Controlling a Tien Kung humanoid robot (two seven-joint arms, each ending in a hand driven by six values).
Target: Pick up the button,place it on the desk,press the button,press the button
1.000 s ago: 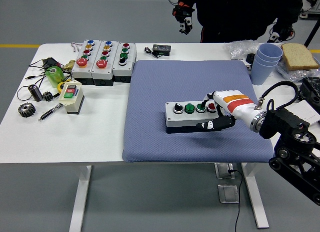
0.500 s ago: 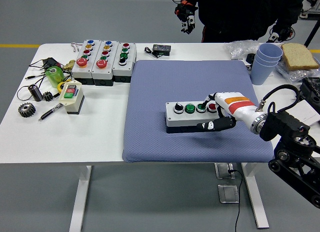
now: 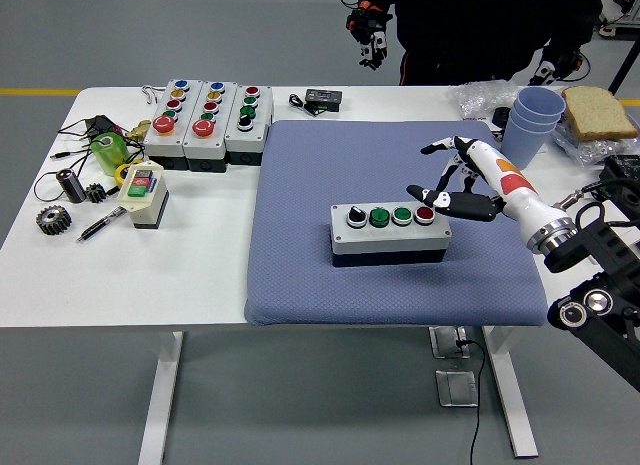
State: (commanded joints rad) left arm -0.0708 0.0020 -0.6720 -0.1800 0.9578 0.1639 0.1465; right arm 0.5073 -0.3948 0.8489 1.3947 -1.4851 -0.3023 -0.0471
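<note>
Right hand (image 3: pixel 452 180) is held open (fingers spread, nothing gripped) — raised clear of the button box (image 3: pixel 390 233), which is set on the blue mat (image 3: pixel 300 235).

Right robot hand (image 3: pixel 452 180) hovers, fingers spread, seemingly clear of button box (image 3: pixel 390 233)

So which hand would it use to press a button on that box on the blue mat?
Probably the right hand: it hovers open beside the button box. No left hand shows.
</note>
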